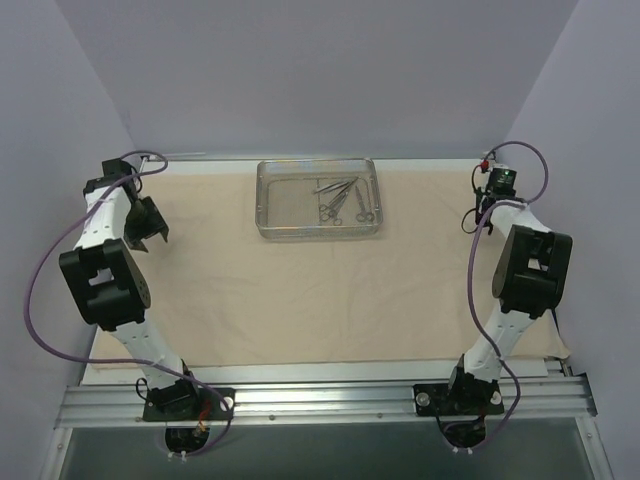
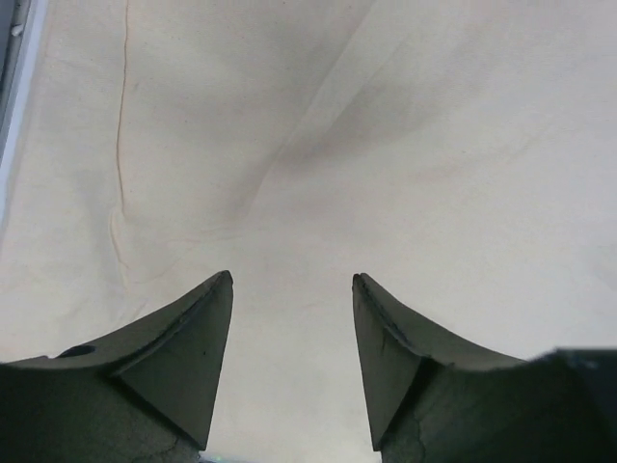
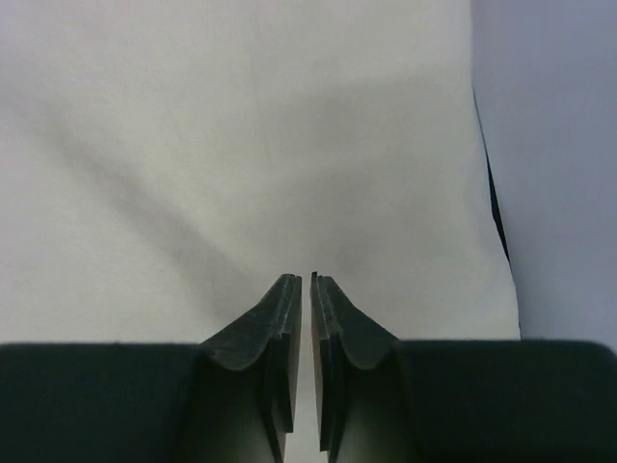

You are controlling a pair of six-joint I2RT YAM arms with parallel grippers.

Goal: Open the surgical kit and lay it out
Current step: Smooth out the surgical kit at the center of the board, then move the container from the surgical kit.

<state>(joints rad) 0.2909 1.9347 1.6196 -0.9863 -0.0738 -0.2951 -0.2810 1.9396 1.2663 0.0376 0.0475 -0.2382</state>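
The beige cloth wrap lies spread as a sheet over the table. The clear tray stands on it at the far middle, with several slim metal instruments lying inside. My left gripper hangs over the cloth's far left part, open and empty; in the left wrist view the gripper shows wide-apart fingers above creased cloth. My right gripper is at the far right, over the cloth near its edge. In the right wrist view the gripper has its jaws together with nothing between them, above bare cloth.
Lilac walls close in the left, right and back sides. The right wall is close beside my right gripper. A metal rail with both arm bases runs along the near edge.
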